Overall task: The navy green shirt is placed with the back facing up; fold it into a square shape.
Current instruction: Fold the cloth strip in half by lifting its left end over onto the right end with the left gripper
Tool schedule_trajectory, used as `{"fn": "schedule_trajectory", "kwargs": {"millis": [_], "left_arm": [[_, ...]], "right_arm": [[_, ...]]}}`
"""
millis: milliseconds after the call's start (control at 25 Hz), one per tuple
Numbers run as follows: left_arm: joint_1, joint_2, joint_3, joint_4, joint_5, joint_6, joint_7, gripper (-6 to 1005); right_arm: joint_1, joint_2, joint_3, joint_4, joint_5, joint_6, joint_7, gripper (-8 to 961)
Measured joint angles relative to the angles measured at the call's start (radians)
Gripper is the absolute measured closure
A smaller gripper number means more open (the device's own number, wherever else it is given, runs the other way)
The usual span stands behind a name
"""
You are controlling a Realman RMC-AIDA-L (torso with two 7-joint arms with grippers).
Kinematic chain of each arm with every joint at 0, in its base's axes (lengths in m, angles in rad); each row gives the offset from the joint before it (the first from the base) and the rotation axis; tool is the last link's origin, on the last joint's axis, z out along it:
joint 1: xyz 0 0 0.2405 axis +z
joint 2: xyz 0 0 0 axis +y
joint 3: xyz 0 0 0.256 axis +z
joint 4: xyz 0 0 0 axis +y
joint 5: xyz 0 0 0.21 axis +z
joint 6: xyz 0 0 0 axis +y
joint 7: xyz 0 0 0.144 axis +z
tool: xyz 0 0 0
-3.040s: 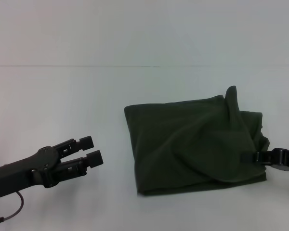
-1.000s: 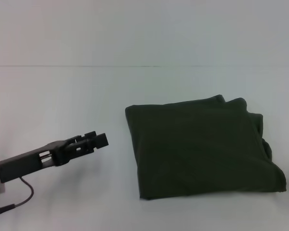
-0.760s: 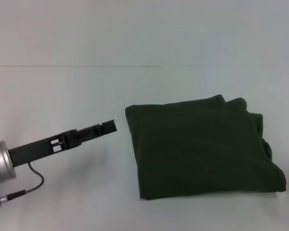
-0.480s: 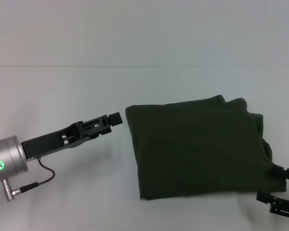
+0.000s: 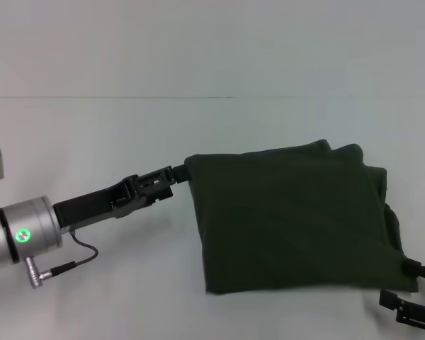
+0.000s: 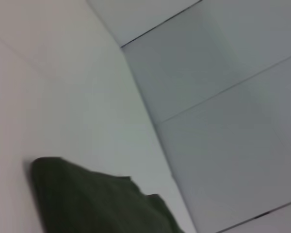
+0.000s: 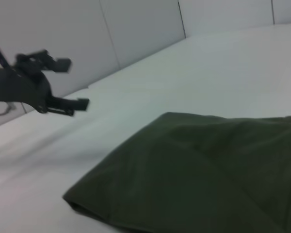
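— Olive-dark cloth on white: the navy green shirt point(image 5: 294, 216) lies folded into a rough square on the counter point(image 5: 127, 127), right of centre in the head view, plain side up, with a few layered edges bunched along its far right corner.

— And the left arm?

— It reaches in from the left, stretched almost flat over the counter and angled toward the shirt. The left gripper point(image 5: 171, 176) has its tip in the air well above the counter, not yet at the shirt's far left corner.

— Open or closed?

— From the right wrist view its fingers point(image 7: 80, 102) stand apart with a gap between them, nothing held. That view was taken from the side, so how close the fingers are to the cloth stays unclear.

— The right arm?

— Only its end shows, at the lower right edge of the head view. The right gripper point(image 5: 414, 303) sits just beside the shirt's near right corner, low to the counter. Its fingers are spread.
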Motion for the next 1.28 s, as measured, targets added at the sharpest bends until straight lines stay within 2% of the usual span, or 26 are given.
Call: {"fn": "schedule_trajectory", "kwargs": {"millis": [280,320,360,560,760,1280], "left_arm": [[-0.047,-0.009,0.099,-0.001,0.0,-0.139,-0.093,90],[-0.063,-0.015,0.122,-0.002,0.0,-0.177,-0.097,90],[-0.096,-0.024,0.18,-0.003,0.0,-0.277,-0.115,90],[-0.134,-0.028,0.277,-0.013,0.0,-0.426,-0.164,93],[-0.142,-0.042,0.278,-0.018,0.0,-0.505,-0.168,103],[-0.189,-0.062,0.301,-0.059,0.0,-0.573,-0.157,130]], "right_arm": [[-0.03,0.005,0.026,-0.011,0.011,-0.152,-0.096,25],[-0.031,0.007,0.028,-0.009,0.01,-0.163,-0.107,24],[-0.032,0.008,0.027,-0.006,0.008,-0.173,-0.119,24],[-0.036,0.01,0.015,0.003,-0.009,-0.187,-0.161,24],[-0.042,0.01,0.014,0.014,-0.013,-0.189,-0.174,24],[-0.037,0.008,0.01,0.016,-0.013,-0.188,-0.174,23]]}}
